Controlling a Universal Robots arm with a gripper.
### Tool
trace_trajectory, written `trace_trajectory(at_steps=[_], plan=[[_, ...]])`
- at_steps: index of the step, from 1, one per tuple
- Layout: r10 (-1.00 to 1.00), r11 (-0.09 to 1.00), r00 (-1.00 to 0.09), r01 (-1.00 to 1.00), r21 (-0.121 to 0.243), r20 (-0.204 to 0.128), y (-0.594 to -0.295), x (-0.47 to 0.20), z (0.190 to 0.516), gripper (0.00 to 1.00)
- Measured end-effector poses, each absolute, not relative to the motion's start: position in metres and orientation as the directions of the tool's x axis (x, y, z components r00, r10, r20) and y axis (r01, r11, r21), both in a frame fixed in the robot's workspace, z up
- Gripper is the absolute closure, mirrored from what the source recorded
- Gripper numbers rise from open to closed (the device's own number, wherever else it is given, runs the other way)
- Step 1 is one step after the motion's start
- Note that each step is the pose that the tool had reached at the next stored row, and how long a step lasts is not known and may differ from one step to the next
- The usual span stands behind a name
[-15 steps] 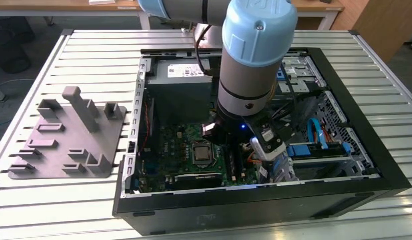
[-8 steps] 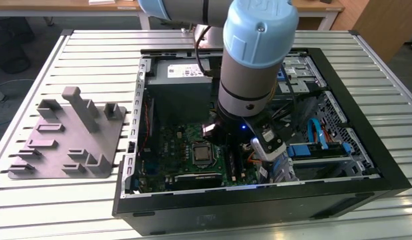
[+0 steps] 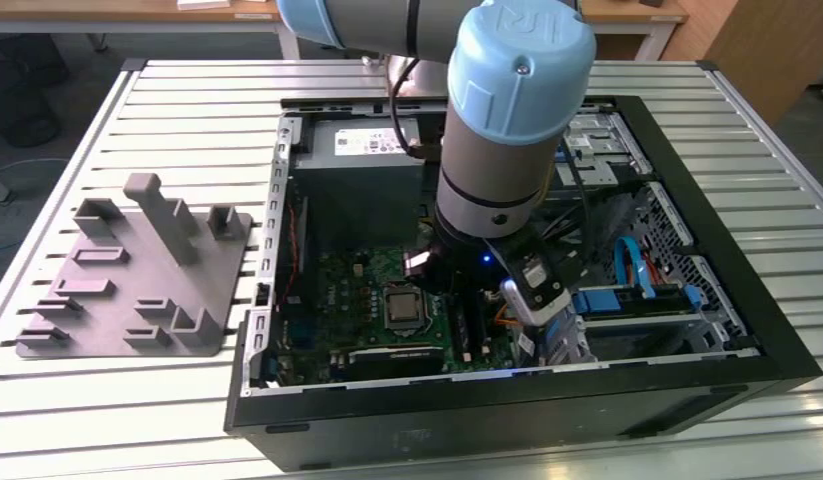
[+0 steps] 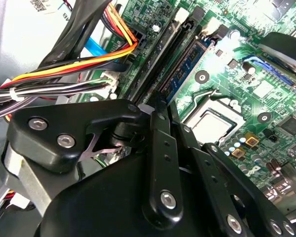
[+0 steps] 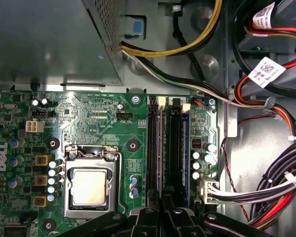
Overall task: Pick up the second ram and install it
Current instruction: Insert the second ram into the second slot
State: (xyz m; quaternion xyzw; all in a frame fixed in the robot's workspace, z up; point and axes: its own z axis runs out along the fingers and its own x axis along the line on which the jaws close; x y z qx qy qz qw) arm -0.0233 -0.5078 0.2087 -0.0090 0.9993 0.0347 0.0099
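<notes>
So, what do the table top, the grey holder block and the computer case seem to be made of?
The table top looks like bare metal, probably aluminium: pale, matt, ribbed slats with grooves between. The grey holder block seems to be plastic, maybe printed: uniform dull grey, chunky shapes, no shine. The computer case looks like sheet metal, painted black outside and bare grey inside.

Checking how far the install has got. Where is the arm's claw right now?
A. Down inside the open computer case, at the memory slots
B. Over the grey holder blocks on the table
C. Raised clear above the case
A: in the exterior view the claw reaches into the computer case, and the first wrist view shows it at the memory slots beside the processor socket.
</notes>
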Motion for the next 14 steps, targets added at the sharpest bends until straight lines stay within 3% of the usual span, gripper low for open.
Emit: trace_trajectory(at_steps=[14], plan=[[-0.016,0.998,-1.000,-0.017,0.066,-0.020,-0.5077,-0.0229,0.2077,0.86]])
